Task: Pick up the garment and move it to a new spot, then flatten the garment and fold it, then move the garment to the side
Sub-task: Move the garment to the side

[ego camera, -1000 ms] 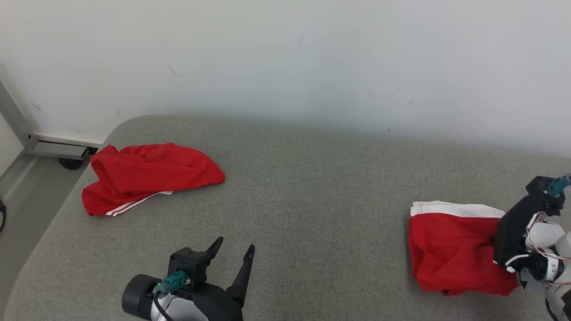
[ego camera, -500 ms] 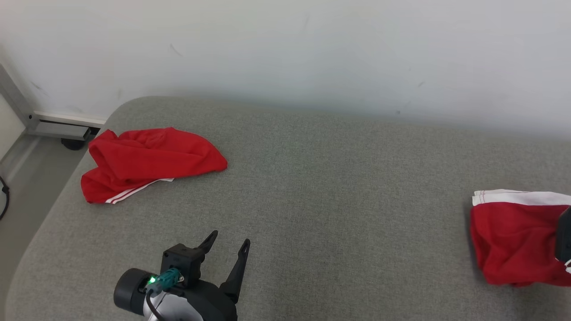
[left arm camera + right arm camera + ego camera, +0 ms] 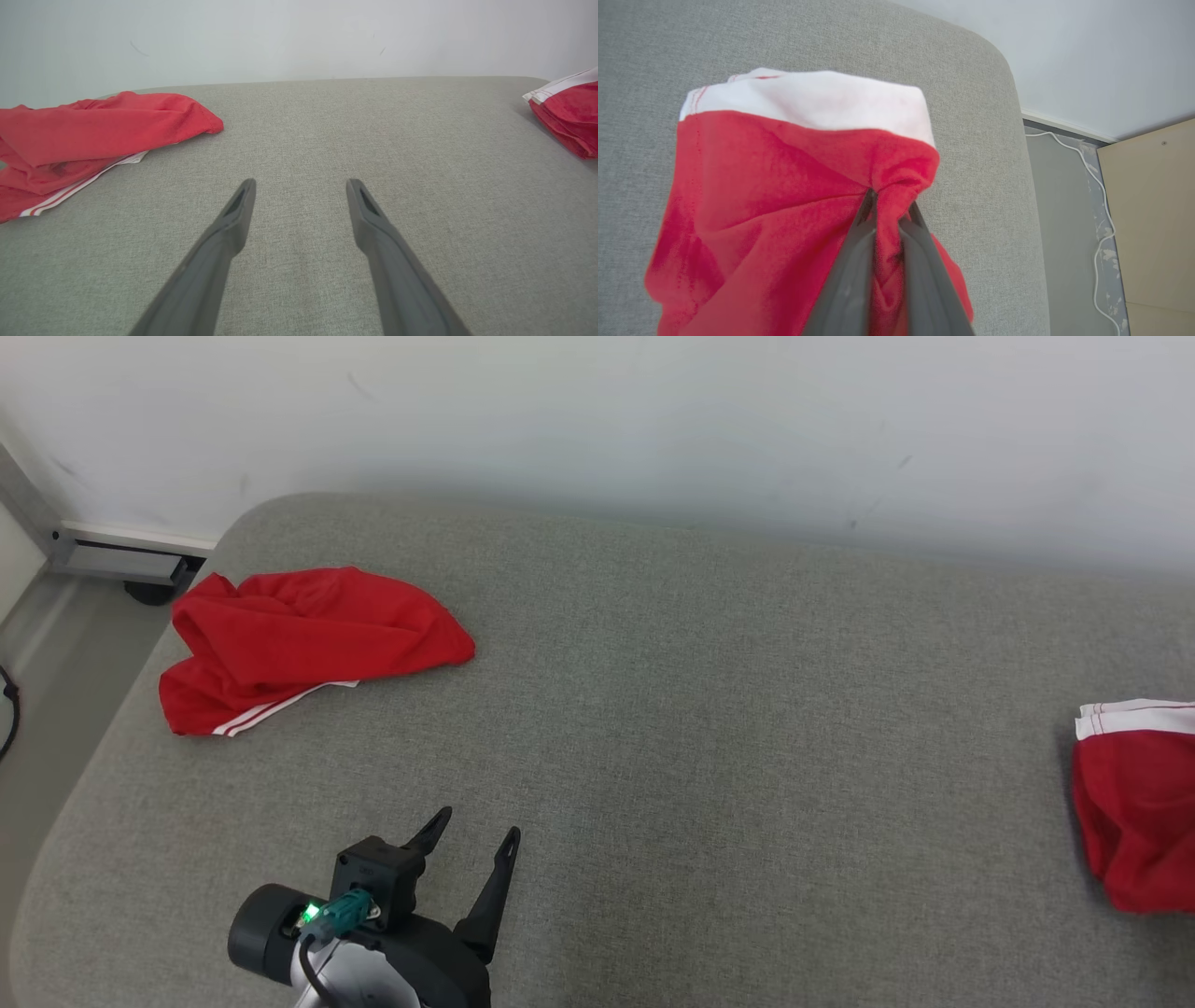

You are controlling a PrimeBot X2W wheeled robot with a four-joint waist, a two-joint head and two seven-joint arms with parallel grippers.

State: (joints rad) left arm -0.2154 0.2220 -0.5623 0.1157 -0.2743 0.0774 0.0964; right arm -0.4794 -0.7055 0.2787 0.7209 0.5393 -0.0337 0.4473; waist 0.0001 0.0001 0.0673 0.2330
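Right gripper (image 3: 891, 205), tilted downward, pinches white-banded garment (image 3: 775, 186), perhaps touching cushion (image 3: 654, 51).

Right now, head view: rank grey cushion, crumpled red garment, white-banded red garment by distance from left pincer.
1. Grey cushion, just below the left pincer.
2. Crumpled red garment, back left.
3. White-banded red garment, far right edge.

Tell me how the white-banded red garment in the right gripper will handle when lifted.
Probably floppy: the white-banded red garment bunches into creases where the right gripper pinches it. It would likely sag and drape rather than keep its shape. The thin cloth looks light, and the gathered pinch seems unlikely to slip.
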